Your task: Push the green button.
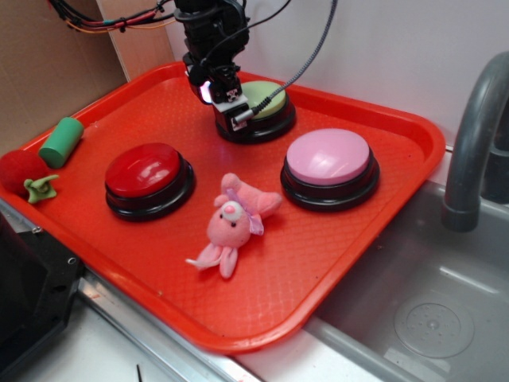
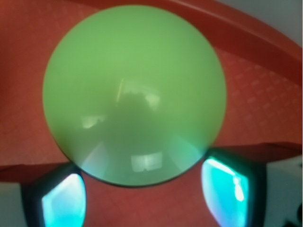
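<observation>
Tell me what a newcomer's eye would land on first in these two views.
The bright red tray dominates the exterior view, carrying three big domed buttons: a red button at left, a pink button at right, and the green button at the back. The black gripper hangs right over the green button, which fills the wrist view. A small pink plush toy lies at the tray's centre.

The scene is viewed in the exterior view from above and in front, at moderate range, looking obliquely down across the red tray. In the wrist view, a straight-down look from very close is given. Both views share the green button, seen at 12 o'clock on the tray and filling the wrist frame.
</observation>
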`<action>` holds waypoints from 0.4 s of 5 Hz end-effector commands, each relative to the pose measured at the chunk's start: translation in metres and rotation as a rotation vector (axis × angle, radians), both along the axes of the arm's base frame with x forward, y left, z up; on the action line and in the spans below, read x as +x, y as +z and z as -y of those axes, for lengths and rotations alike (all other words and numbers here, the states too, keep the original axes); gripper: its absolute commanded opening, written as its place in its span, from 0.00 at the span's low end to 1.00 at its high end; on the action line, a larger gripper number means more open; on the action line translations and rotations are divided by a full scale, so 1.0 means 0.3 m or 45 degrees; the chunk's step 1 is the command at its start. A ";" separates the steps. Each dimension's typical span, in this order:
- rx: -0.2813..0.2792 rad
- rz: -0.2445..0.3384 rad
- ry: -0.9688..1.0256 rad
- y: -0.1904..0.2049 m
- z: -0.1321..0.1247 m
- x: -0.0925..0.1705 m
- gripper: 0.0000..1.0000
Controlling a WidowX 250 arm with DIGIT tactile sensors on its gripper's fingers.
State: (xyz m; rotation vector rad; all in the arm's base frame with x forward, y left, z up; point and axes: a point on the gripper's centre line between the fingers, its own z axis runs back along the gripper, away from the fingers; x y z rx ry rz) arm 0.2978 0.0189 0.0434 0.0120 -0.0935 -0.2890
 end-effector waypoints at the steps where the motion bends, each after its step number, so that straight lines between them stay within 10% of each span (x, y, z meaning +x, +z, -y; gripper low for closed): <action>1: 0.019 0.092 0.012 0.061 0.005 0.053 1.00; 2: 0.035 0.181 0.014 0.144 0.010 0.049 1.00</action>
